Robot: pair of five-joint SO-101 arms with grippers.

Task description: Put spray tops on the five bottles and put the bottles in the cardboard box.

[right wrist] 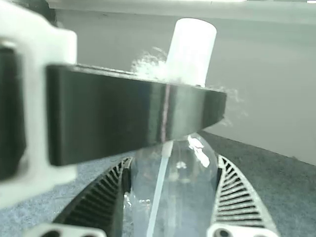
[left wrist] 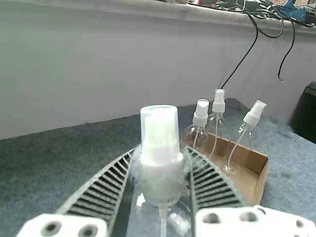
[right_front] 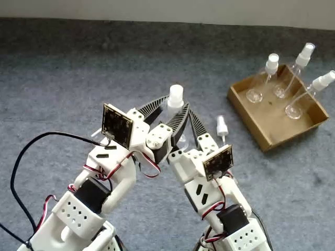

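My left fingers (left wrist: pixel 108 182) are closed on the collar of the spray top (left wrist: pixel 159 143). My right fingers (right wrist: pixel 237 197) clamp the clear body of the bottle (right wrist: pixel 177 187) below it. The bottle is held between my two arms near the middle of the table (right_front: pixel 63 78).

I judge that the step in hand is seating this top. To do it well, I hold the body dead steady with the right fingers and turn or press only at the collar. The dip tube should run straight down inside, and I squeeze the thin wall no harder than needed. Before either side lets go, I check that the collar sits level on the neck.

The bottle stands upright with its long axis vertical, top up and base down. I cannot tell which way the nozzle faces under its cap.

In the high view the cardboard box (right_front: pixel 251 117) lies at 3 o'clock from the bottle, with three topped bottles (right_front: pixel 256 86) standing in it. A loose spray top (right_front: pixel 222 127) stands at 4 o'clock, near my right arm.
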